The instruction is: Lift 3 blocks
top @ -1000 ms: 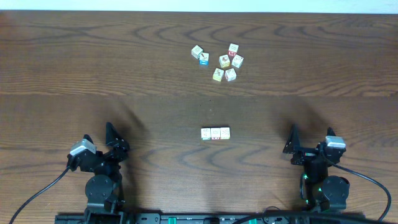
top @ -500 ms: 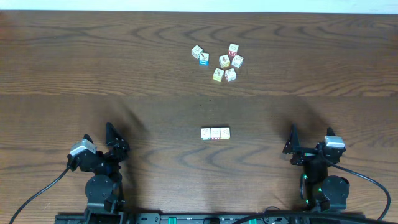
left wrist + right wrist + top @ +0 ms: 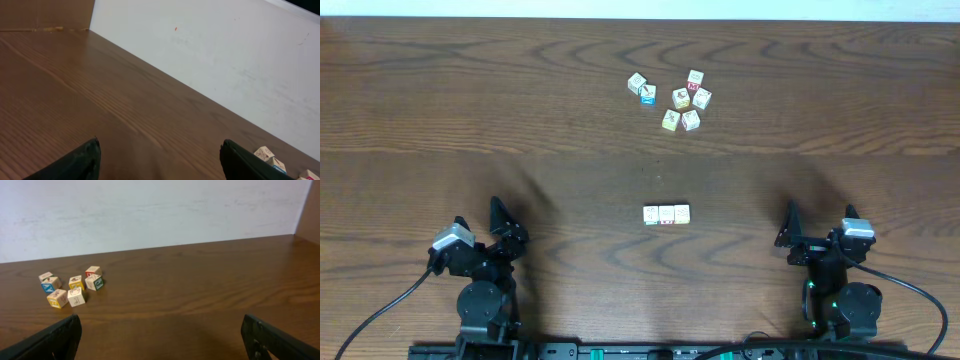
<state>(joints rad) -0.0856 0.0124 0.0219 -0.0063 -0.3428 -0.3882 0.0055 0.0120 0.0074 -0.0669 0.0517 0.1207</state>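
Both arms sit folded low at the table's (image 3: 410, 110) 6 o'clock edge. The left gripper (image 3: 159, 162) and right gripper (image 3: 162, 335) each have jaws spread wide, holding nothing. The three picture blocks (image 3: 666, 214) lie mid-table, touching in a row whose long axis runs 9 to 3 o'clock. A loose cluster of cubes (image 3: 675, 95) lies toward 12 o'clock.

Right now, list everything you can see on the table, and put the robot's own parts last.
Row blocks: three, pale wood with faint prints, touching side by side at the table's centre.
Loose cubes: seven, pale with blue, red and yellow faces, clustered toward the far side.
Table: one, dark brown wood.
Wall: one, white, behind the far edge.
Left claw: one, black, open, empty, near edge.
Right claw: one, black, open, empty, near edge.
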